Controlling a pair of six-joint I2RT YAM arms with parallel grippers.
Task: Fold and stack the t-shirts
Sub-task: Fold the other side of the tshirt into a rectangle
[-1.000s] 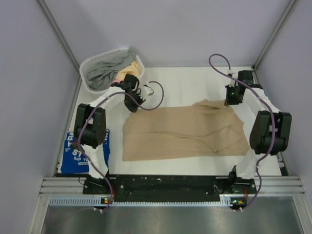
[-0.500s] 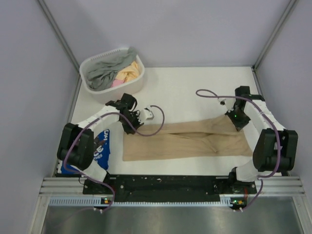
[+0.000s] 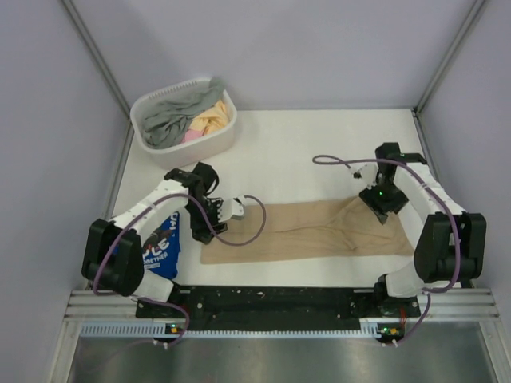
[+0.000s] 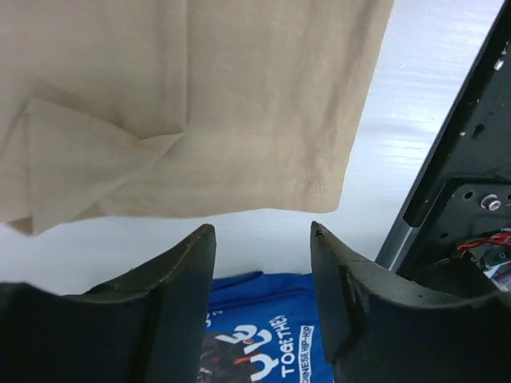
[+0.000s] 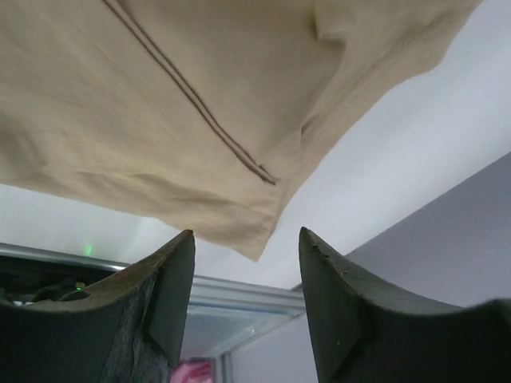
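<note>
The tan t-shirt (image 3: 307,230) lies flat on the white table (image 3: 303,152), a long band running from 8 o'clock across to 4 o'clock, close to the near rail. It looks doubled lengthwise, the long edges fairly straight.

The left gripper (image 3: 200,231) hangs over the band's 9 o'clock end, fingers spread with nothing between them; its wrist view shows the stitched hem corner just beyond the open gap (image 4: 263,231) and a small triangular tuck in the cloth. The right gripper (image 3: 383,214) sits over the 3 o'clock end, also spread and empty (image 5: 247,235), with a double seam line and a loose sleeve edge ahead of it.

One gripper at each end makes sense: a wide garment needs both ends carried together to fold evenly, and the open fingers suggest the cloth is resting on its own.

The blue t-shirt (image 3: 156,251) is parked at 8 o'clock under the left arm, white lettering showing, probably waiting as the stack's base. The white basket (image 3: 227,132) at 11 o'clock holds more clothing.
</note>
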